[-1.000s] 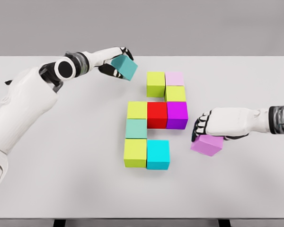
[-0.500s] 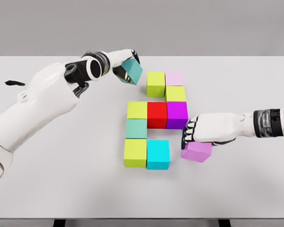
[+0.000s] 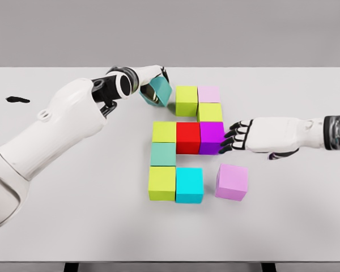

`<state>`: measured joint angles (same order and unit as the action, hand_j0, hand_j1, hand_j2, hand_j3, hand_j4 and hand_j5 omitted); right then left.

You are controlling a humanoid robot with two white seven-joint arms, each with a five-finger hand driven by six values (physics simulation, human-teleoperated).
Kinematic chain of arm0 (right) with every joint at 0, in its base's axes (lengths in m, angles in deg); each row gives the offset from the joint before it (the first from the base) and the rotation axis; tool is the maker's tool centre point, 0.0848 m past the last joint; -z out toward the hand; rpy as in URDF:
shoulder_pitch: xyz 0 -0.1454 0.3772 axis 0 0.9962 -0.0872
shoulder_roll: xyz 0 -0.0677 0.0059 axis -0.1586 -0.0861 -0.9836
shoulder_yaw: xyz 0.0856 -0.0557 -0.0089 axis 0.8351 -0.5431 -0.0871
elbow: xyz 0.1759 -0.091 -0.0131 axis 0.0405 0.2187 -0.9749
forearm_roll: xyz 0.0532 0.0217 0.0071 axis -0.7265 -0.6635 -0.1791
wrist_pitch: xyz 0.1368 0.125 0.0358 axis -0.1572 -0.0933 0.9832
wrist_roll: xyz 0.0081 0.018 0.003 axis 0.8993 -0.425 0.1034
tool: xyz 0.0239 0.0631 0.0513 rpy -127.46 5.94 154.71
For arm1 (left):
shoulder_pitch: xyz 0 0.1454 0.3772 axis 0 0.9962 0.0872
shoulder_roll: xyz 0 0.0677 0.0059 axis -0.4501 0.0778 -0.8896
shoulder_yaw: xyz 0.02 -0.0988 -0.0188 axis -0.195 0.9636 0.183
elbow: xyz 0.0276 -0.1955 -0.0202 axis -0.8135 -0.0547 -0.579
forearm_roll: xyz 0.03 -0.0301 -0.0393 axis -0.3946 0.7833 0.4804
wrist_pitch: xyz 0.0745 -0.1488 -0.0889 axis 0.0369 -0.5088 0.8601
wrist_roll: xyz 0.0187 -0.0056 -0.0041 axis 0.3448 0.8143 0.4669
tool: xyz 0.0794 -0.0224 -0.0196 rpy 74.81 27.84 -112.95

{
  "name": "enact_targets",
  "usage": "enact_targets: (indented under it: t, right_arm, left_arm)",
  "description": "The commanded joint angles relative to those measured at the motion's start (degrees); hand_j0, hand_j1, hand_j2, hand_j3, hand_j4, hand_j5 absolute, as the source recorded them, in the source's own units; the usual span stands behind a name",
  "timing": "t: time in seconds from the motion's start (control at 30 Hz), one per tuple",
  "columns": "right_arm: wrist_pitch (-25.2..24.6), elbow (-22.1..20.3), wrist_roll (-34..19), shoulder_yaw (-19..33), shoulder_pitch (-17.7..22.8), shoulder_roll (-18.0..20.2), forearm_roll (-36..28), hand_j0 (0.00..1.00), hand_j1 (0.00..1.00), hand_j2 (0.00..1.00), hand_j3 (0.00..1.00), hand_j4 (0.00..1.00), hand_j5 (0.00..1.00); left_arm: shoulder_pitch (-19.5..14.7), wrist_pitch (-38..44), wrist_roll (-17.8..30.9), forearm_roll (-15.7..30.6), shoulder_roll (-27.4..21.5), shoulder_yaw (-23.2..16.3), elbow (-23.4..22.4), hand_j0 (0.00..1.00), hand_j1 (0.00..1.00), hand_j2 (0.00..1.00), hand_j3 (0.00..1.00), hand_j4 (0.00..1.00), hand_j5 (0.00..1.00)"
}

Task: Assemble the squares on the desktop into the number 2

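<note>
The white table (image 3: 56, 226) carries a part-built figure 2: a top row of a lime cube (image 3: 186, 100) and a pale pink cube (image 3: 209, 94), a yellow-green cube (image 3: 210, 112) below at right, a middle row of three with the red cube (image 3: 187, 137) at centre, a mint cube (image 3: 163, 153), then a lime and a cyan cube (image 3: 189, 185) at bottom. The left hand (image 3: 150, 76) grips a teal cube (image 3: 157, 92), tilted, just left of the top row — it should be levelled before seating flush against the lime cube. The right hand (image 3: 238, 136), fingers spread and empty, hangs above the lilac cube (image 3: 232, 182), which stands apart from the cyan cube with a gap — judged to need closing.
</note>
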<state>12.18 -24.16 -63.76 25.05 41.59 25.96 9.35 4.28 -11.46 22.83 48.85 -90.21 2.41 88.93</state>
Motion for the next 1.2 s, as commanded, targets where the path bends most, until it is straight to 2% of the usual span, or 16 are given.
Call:
enact_targets:
  t: [0.0, 0.1, 0.13, 0.27, 0.33, 0.37, 0.5, 0.6, 0.73, 0.83, 1.07, 1.17]
  right_arm:
    - [-0.13, 0.01, 0.02, 0.99, 0.00, 2.71, -0.29, 1.00, 1.00, 1.00, 1.00, 1.00, 1.00]
    - [-0.13, 0.10, 0.02, 0.99, 0.70, 5.17, -0.20, 1.00, 1.00, 1.00, 1.00, 1.00, 1.00]
    - [-0.13, 0.18, 0.02, 0.81, 0.97, 6.58, -0.03, 1.00, 1.00, 1.00, 1.00, 1.00, 1.00]
    - [-0.13, 0.18, 0.02, 0.29, 1.76, 8.87, 0.15, 1.00, 1.00, 1.00, 1.00, 1.00, 1.00]
    - [-0.13, 0.10, 0.02, -1.12, 2.37, 9.66, 0.50, 1.00, 1.00, 1.00, 1.00, 1.00, 1.00]
    - [-0.13, 0.10, 0.02, -1.56, 2.46, 9.75, 1.47, 1.00, 1.00, 1.00, 1.00, 1.00, 1.00]
    - [-0.13, 0.01, 0.02, -4.28, 2.37, 9.57, 3.58, 1.00, 1.00, 1.00, 1.00, 1.00, 1.00]
    - [-0.13, 0.01, 0.02, -4.46, 2.37, 9.48, 3.75, 1.00, 1.00, 1.00, 1.00, 1.00, 1.00]
    - [-0.13, 0.01, 0.02, -4.81, 2.20, 9.04, 3.75, 1.00, 1.00, 1.00, 1.00, 1.00, 1.00]
    - [-0.13, 0.01, 0.02, -5.07, 2.29, 8.25, 3.75, 1.00, 1.00, 1.00, 1.00, 1.00, 1.00]
    - [-0.13, 0.01, 0.02, -7.01, 2.28, 5.97, 4.19, 1.00, 1.00, 1.00, 1.00, 1.00, 1.00]
    - [-0.13, 0.01, 0.02, -7.01, 2.20, 5.35, 4.19, 1.00, 1.00, 1.00, 1.00, 1.00, 1.00]
  left_arm:
    - [0.00, -0.10, -0.41, -0.29, 0.25, -0.02, -0.85, 0.42, 0.42, 0.42, 0.42, 0.42, 0.42]
    - [0.00, -0.10, -0.41, -0.29, 0.69, -0.02, -0.85, 0.49, 0.49, 0.49, 0.49, 0.49, 0.49]
    - [0.09, -0.10, -0.41, -0.29, 0.69, -0.02, -0.85, 0.55, 0.55, 0.55, 0.55, 0.55, 0.55]
    - [0.09, -0.10, -0.41, -0.29, 0.69, -0.02, -1.11, 0.59, 0.59, 0.59, 0.59, 0.59, 0.59]
    - [0.00, -0.10, -0.41, -0.29, 0.69, -0.02, -1.11, 0.68, 0.68, 0.68, 0.68, 0.68, 0.68]
    - [0.00, -0.10, -0.41, -0.29, 0.61, -0.02, -1.11, 0.69, 0.69, 0.69, 0.69, 0.69, 0.69]
    - [0.00, -0.10, -0.50, -0.29, 0.61, -0.02, -1.11, 0.71, 0.71, 0.71, 0.71, 0.71, 0.71]
    - [0.00, -0.10, -0.67, -0.29, 0.61, 0.07, -1.20, 0.72, 0.72, 0.72, 0.72, 0.72, 0.72]
    - [0.00, -0.10, -2.69, -0.12, 1.40, 0.07, -5.42, 0.72, 0.72, 0.72, 0.72, 0.72, 0.72]
    - [0.00, -0.10, -3.05, -0.12, 1.84, 0.15, -6.56, 0.72, 0.72, 0.72, 0.72, 0.72, 0.72]
    - [0.00, -0.10, -2.96, 0.06, 2.28, 0.15, -6.39, 0.73, 0.73, 0.73, 0.73, 0.73, 0.73]
    - [0.00, -0.10, -2.78, 0.15, 2.45, 0.15, -6.03, 0.77, 0.77, 0.77, 0.77, 0.77, 0.77]
